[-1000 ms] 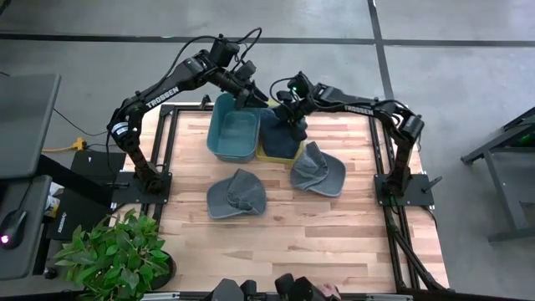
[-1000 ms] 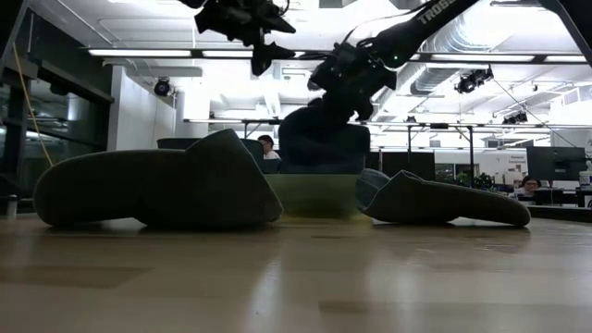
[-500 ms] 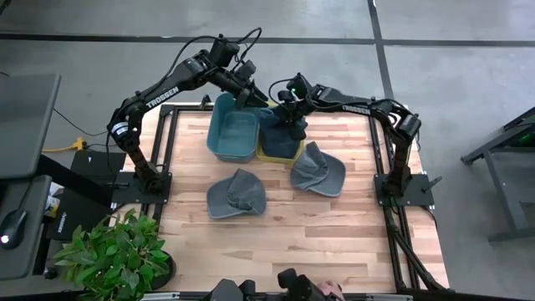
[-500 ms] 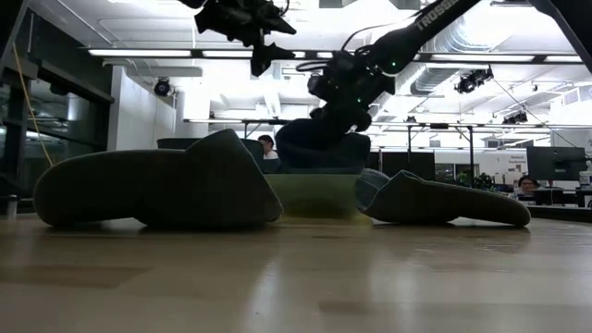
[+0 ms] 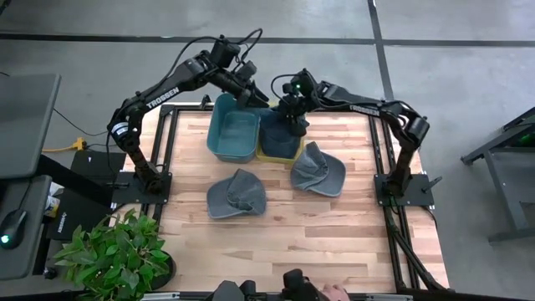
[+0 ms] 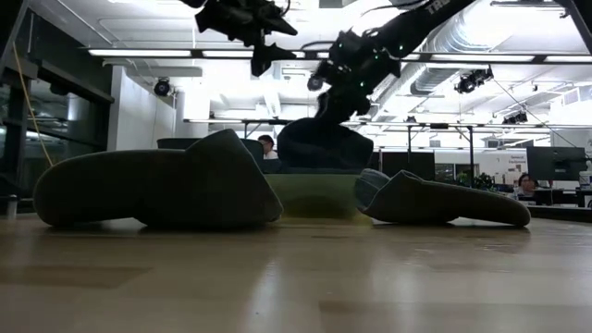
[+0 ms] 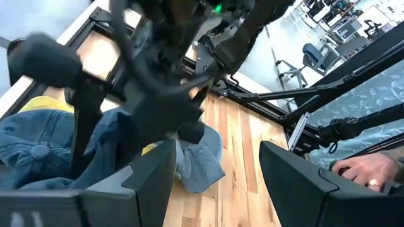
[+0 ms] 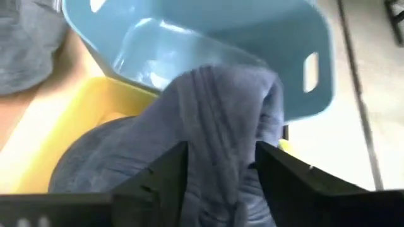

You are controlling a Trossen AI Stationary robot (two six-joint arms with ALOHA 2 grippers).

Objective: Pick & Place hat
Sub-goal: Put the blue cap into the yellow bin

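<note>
Two bins stand side by side at the far end of the wooden table (image 5: pixel 276 226). Teal bin (image 5: pixel 234 135) on the left-arm side: nothing seen inside it, bare floor and walls in the high view and the right wrist view. Yellow bin (image 5: pixel 269 155) touching it on the right-arm side: holds a dark blue denim hat (image 5: pixel 278 132), bunched up, filling most of the bin and rising above its rim in the low view.

Right gripper (image 5: pixel 294 117) directly over the yellow bin, fingers parted to either side of a raised fold of the denim hat; right wrist view shows the cloth standing between the fingers, whether the pads touch it cannot be told.

Left gripper (image 5: pixel 243 94) hangs above the far edge of the teal bin, jaws apart, nothing between them.

Outside the bins, on bare wood: one grey hat (image 5: pixel 236 194) in front of the teal bin, a second grey hat (image 5: pixel 318 170) just beside the yellow bin's near corner
</note>
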